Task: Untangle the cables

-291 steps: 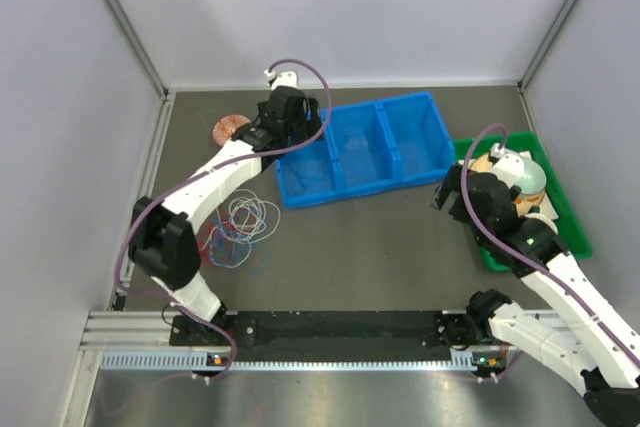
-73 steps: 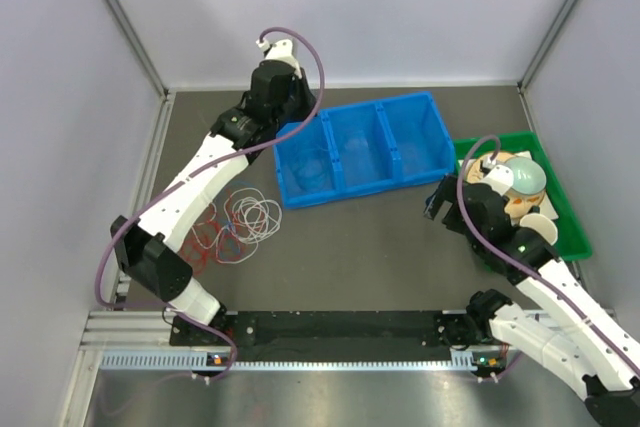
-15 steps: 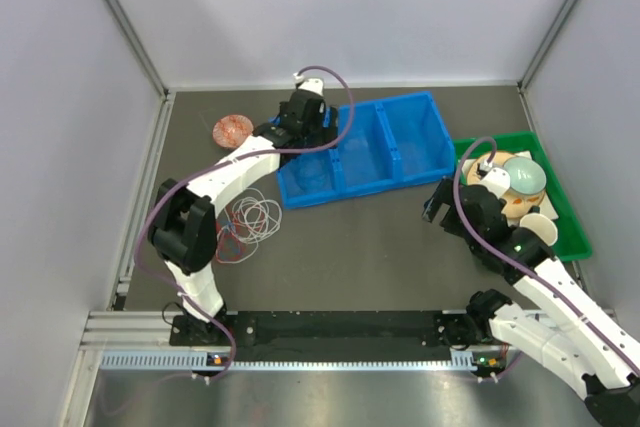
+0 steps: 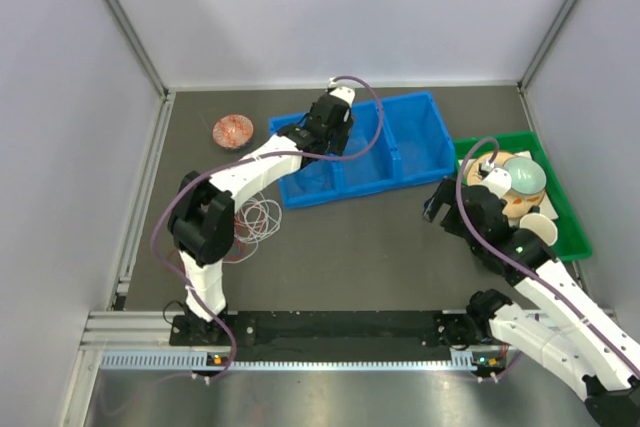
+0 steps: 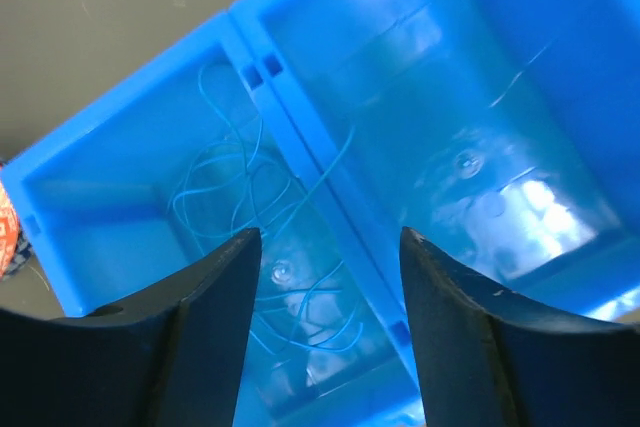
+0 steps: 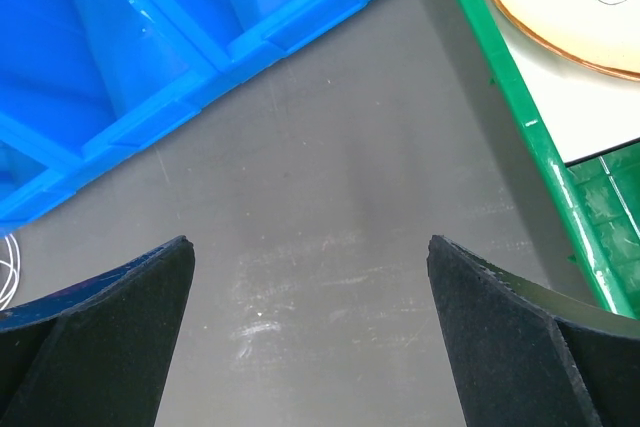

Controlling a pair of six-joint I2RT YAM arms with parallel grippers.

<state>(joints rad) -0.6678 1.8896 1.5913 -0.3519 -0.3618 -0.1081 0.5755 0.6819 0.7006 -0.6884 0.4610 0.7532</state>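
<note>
Left tool [image 5: 328, 242] hung spread, empty, above blue bin [image 5: 290, 117], blue cable [image 5: 255, 177] lay coiled inside, right tool [image 6: 308, 247] spread, empty, over table [image 6: 330, 197].

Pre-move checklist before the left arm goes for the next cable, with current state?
1. Left gripper open, empty: ok.
2. Blue cable lying in the blue bin, not held: ok.
3. White cable and red cable apart from each other on the table: cannot tell, the left arm covers part of them.
4. Right gripper open, empty, over bare table: ok.
5. Red bowl lying alone near the far wall: ok.
</note>
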